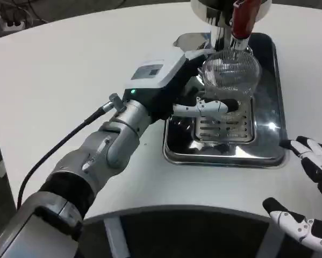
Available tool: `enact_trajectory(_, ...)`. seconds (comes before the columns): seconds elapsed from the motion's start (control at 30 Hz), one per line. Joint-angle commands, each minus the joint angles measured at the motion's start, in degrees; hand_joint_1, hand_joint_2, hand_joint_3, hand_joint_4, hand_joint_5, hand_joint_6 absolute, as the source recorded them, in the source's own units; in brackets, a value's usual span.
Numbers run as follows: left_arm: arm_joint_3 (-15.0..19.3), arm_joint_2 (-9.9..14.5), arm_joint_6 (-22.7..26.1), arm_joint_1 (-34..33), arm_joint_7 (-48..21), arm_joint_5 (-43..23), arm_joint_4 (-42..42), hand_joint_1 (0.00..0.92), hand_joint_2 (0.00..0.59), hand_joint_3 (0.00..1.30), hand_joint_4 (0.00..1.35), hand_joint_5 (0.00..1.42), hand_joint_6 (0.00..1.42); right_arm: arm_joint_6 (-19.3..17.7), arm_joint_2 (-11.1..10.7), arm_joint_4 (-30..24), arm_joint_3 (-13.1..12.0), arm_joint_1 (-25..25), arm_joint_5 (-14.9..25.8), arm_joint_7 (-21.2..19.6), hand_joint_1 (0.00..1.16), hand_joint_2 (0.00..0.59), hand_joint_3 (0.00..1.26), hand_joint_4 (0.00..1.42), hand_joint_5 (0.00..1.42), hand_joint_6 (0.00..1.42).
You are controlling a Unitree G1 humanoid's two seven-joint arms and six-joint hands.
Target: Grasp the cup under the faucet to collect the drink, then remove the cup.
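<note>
The left hand [204, 102] is reaching across the white table [69, 70] to the clear plastic cup [229, 72], and its fingers [212, 106] are wrapping around the lower part of the cup from its left side. One white and black finger is lying across the front of the cup's base, just above the slotted grate [225, 129], while the rest of the hand is sitting to the cup's left, partly hidden behind the white back of the wrist. The cup is standing upright over the grate in the near half of the shiny metal drip tray [225, 157], directly beneath the faucet [225, 21] with its red handle [244, 19]; the spout is hanging just above the cup's open rim. Whether the cup's bottom is touching the grate or being held slightly off it cannot be told. The silver left forearm [107, 150] is stretching diagonally from the lower left, with a black cable [53, 156] trailing beside it. The right hand [308, 193] is hovering at the lower right by the table's near edge, well apart from the tray, its fingers spread and holding nothing.
</note>
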Motion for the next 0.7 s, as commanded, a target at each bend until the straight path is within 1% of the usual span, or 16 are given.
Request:
enact_trajectory(0.03, -0.01, 1.68, -2.14, 1.60, 0.12, -0.16, -2.26, 0.264, 0.092, 0.25, 0.19, 0.37, 0.45, 0.42, 0.35, 0.42, 0.49, 0.31, 0.29, -0.08, 0.44, 0.358, 0.09, 0.00, 0.00, 0.00)
enact_trajectory(0.3, 1.39, 4.94, -4.52, 4.88, -1.09, -1.28, -8.37, 0.259, 0.098, 0.26, 0.19, 0.37, 0.44, 0.66, 0.56, 0.87, 1.31, -0.37, 0.21, -0.49, 0.44, 0.358, 0.09, 0.00, 0.00, 0.00)
enact_trajectory(0.4, 2.44, 7.28, -5.61, 7.81, -2.54, -2.20, -13.68, 0.253, 0.094, 0.27, 0.19, 0.37, 0.44, 0.67, 0.65, 1.23, 1.70, -1.00, 0.15, -0.70, 0.44, 0.358, 0.10, 0.00, 0.00, 0.00)
enact_trajectory(0.5, 4.26, 9.35, -4.98, 10.97, -4.91, -3.64, -19.91, 0.248, 0.091, 0.27, 0.19, 0.36, 0.42, 0.73, 0.71, 1.35, 1.79, -1.37, 0.12, -0.71, 0.44, 0.358, 0.10, 0.00, 0.00, 0.00)
enact_trajectory(0.57, 6.12, 10.50, -4.20, 13.34, -6.15, -5.07, -24.33, 0.249, 0.093, 0.25, 0.19, 0.35, 0.42, 0.75, 0.73, 1.37, 1.81, -1.45, 0.12, -0.71, 0.44, 0.358, 0.10, 0.00, 0.00, 0.00)
enact_trajectory(0.7, 10.05, 12.12, -2.80, 17.49, -9.02, -8.23, -32.47, 0.251, 0.094, 0.24, 0.21, 0.34, 0.39, 0.85, 0.83, 1.33, 1.82, -1.50, 0.14, -0.81, 0.44, 0.358, 0.10, 0.00, 0.00, 0.00)
